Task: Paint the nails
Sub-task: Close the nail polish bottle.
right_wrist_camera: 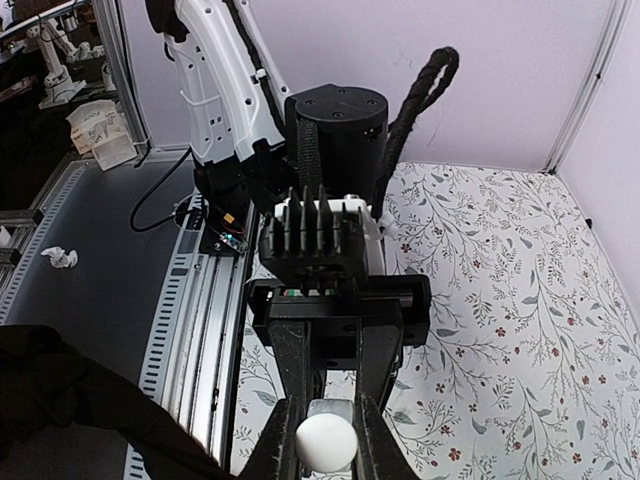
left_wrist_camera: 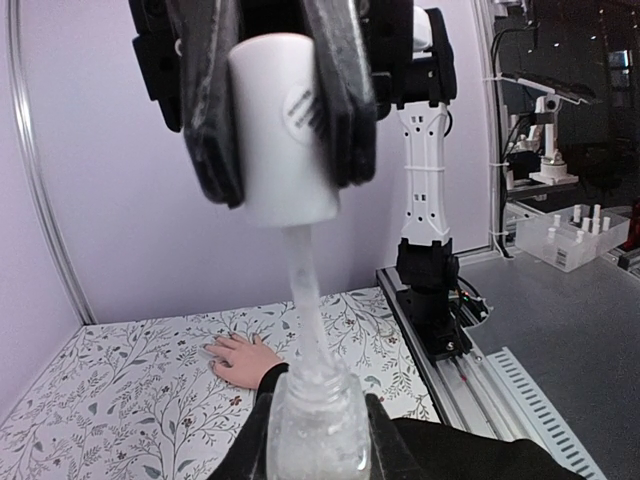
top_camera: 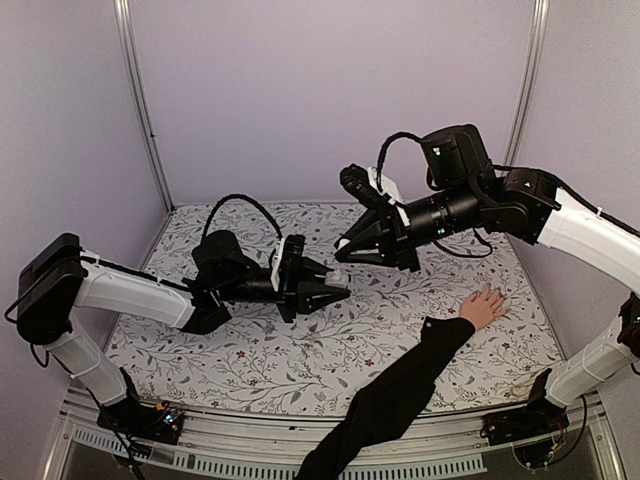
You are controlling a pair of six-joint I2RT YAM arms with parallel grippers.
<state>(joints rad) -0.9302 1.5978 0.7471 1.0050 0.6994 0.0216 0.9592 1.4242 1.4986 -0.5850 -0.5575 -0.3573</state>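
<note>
A light-skinned hand (top_camera: 485,305) in a long black sleeve (top_camera: 400,400) lies flat on the right of the floral table, fingers spread. It also shows in the left wrist view (left_wrist_camera: 240,357), where its nails (left_wrist_camera: 212,348) are tiny. My left gripper (top_camera: 340,293) is shut on a small pale translucent bottle (left_wrist_camera: 318,430), held above the table's middle. My right gripper (top_camera: 345,250) is directly above it, shut on the white brush cap (left_wrist_camera: 285,125). The brush stem (left_wrist_camera: 305,300) reaches down into the bottle's neck. The right wrist view shows the cap (right_wrist_camera: 325,442) between the fingers.
The floral mat (top_camera: 300,350) covers the table inside lilac walls. A metal rail (top_camera: 300,445) runs along the near edge with both arm bases. The sleeve crosses the near right of the mat. The hand lies right of and below both grippers.
</note>
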